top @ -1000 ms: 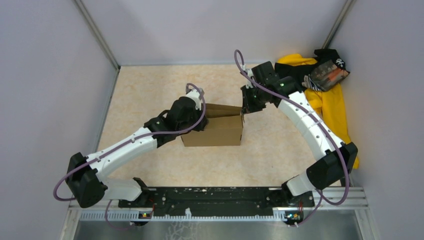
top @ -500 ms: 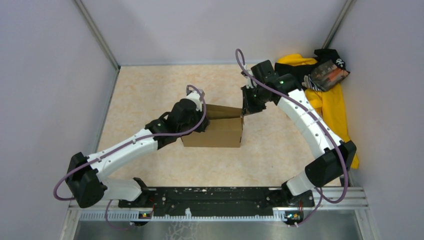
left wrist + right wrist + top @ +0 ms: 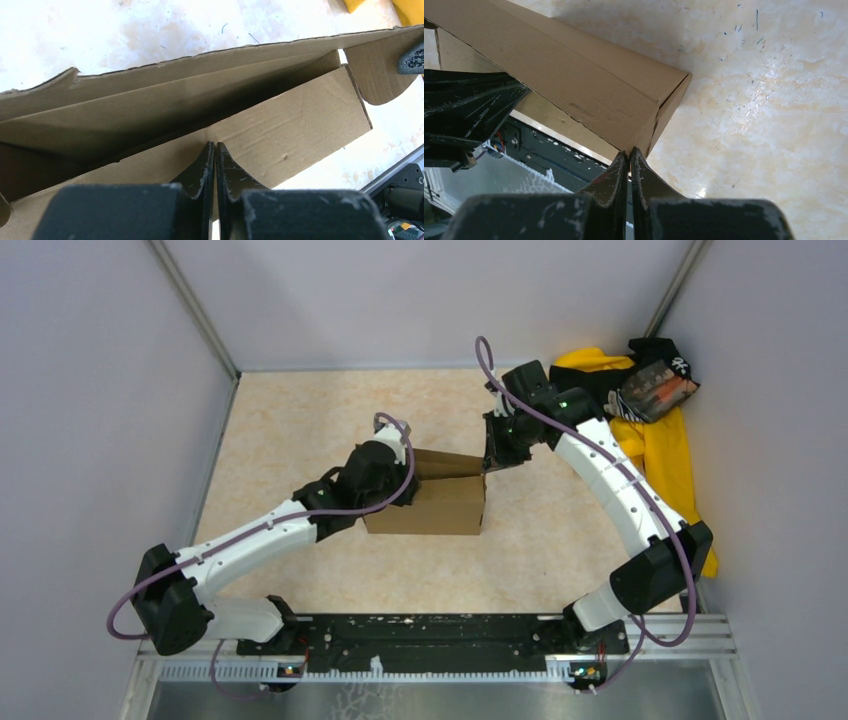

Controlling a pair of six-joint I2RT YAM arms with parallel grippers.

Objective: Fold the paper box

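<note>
The paper box (image 3: 432, 504) is plain brown cardboard, partly formed, lying mid-table with its long back flap (image 3: 200, 65) raised. My left gripper (image 3: 410, 480) is at its left end. In the left wrist view that gripper (image 3: 214, 146) is shut against the box's near wall (image 3: 300, 125), with nothing between the fingers. My right gripper (image 3: 487, 466) is at the box's far right corner. In the right wrist view it (image 3: 629, 152) is shut, tips touching the box's end corner (image 3: 664, 107). One right fingertip (image 3: 413, 57) rests against the rounded end flap (image 3: 372, 75).
A yellow-and-black cloth pile (image 3: 655, 445) with a small packaged item (image 3: 655, 390) on it fills the back right corner. Grey walls close in the beige table (image 3: 290, 430) on three sides. The black base rail (image 3: 430, 635) runs along the near edge.
My left gripper has edged slightly to the right along the box. The box and the right arm have barely moved.
</note>
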